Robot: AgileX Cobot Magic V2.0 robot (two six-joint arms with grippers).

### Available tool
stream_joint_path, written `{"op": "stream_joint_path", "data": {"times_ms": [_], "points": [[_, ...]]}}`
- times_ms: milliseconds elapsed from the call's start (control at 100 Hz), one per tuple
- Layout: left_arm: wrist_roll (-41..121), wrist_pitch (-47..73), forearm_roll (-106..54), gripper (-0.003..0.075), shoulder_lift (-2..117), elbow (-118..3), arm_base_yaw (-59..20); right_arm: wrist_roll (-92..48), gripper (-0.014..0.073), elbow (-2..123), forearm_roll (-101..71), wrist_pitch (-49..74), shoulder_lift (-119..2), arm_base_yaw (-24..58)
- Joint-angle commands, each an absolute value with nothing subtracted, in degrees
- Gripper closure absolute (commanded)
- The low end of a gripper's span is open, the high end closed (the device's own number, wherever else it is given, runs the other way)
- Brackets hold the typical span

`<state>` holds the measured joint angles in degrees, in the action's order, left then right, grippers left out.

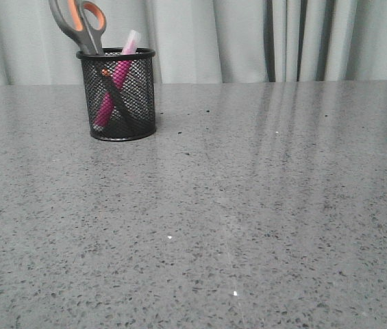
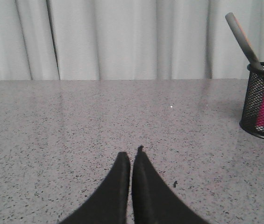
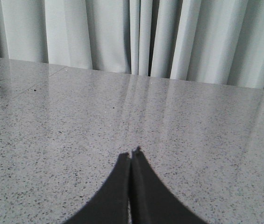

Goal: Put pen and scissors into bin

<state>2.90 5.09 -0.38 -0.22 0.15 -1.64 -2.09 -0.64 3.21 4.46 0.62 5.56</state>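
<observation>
The bin [image 1: 117, 96] stands on the tabletop [image 1: 248, 205] at the far left; the pen [image 1: 114, 89] and scissors [image 1: 83, 24] lean crossed inside it, handles up; the left tool [image 2: 131, 156] and right tool [image 3: 131, 154] are each closed, empty, well apart from the bin.

**A plain test bench, probably in a lab or studio**

The place looks like a robot test station, not a home room. A wide grey speckled tabletop [image 1: 248, 205], like polished stone, fills almost the whole front view. Behind it, from 10 to 2 o'clock, pale grey curtains [image 1: 248, 41] hang in folds and close off the background completely, so no walls or furniture are seen. The only office-like sign is a black mesh pen cup [image 1: 117, 94] at about 11 o'clock, with scissors [image 1: 79, 24] and a pink pen [image 1: 114, 89] standing in it.
</observation>
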Motion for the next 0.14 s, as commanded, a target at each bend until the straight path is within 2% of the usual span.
{"op": "stream_joint_path", "data": {"times_ms": [0,130], "points": [[2.22,0.8,-0.9,0.0739,-2.07,2.63,-1.97,-2.66,0.0662,-1.46,3.84,0.0,1.75,5.11],[2.22,0.8,-0.9,0.0739,-2.07,2.63,-1.97,-2.66,0.0662,-1.46,3.84,0.0,1.75,5.11]]}}
